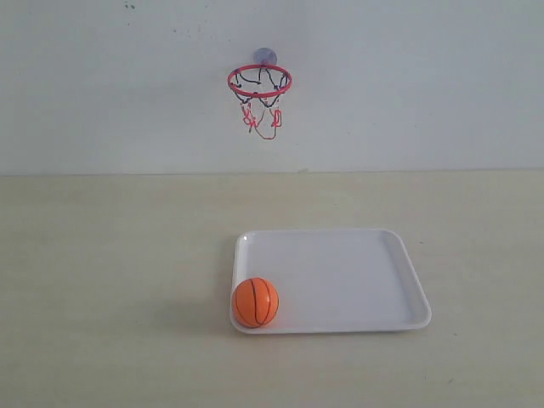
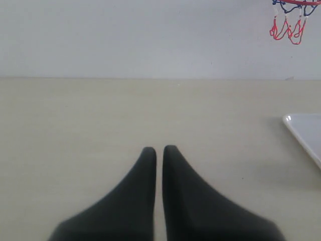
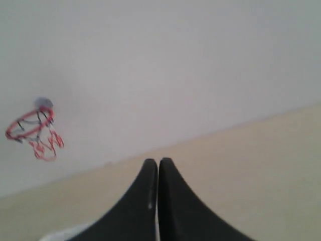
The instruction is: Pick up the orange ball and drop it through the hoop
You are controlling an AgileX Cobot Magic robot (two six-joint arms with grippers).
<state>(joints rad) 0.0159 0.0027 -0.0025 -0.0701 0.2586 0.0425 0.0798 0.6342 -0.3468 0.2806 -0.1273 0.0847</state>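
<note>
Left end effector (image 2: 159,149), right end effector (image 3: 158,161) pinched narrow, empty. Approach pending: widen, reach orange ball (image 1: 256,302) on tray (image 1: 340,272).

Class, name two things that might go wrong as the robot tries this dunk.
1. The small orange toy basketball sits at the corner rim of the white plastic tray; a grab may clip the rim or set the ball rolling.
2. The red-ringed net hoop looks little wider than the ball, so an off-centre release may bounce out.
</note>
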